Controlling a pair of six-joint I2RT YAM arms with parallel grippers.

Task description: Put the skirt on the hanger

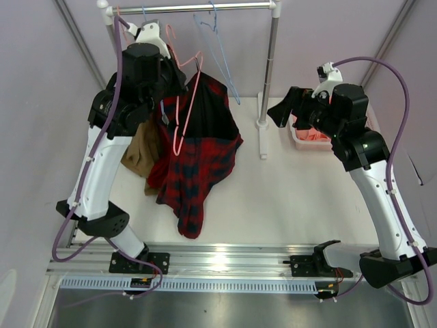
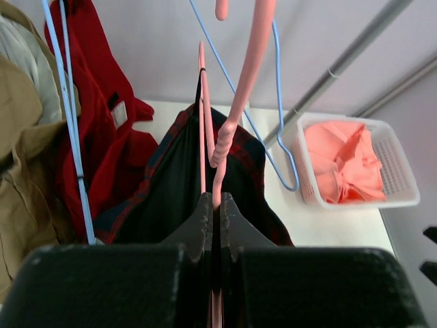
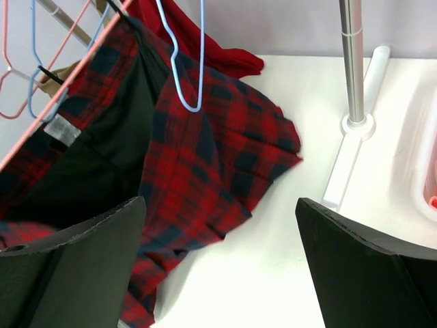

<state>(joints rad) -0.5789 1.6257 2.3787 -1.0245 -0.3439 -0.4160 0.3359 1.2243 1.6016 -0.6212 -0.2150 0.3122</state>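
Ideally, the left end effector [image 2: 212, 205], clamped tight on the hanger [image 2: 240, 82], keeps the frame level while the right end effector [image 3: 220, 212] (jaws wide, empty) draws slack plaid evenly across it. Left arm reared high beside the rail [image 1: 198, 8]; right arm reaching forward, angled toward the skirt [image 1: 198, 160] — draped from the hanger, hem on the tabletop [image 1: 293, 198].

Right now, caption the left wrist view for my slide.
Left gripper shut on the pink hanger, plaid skirt hanging below; salmon cloth in white basket.
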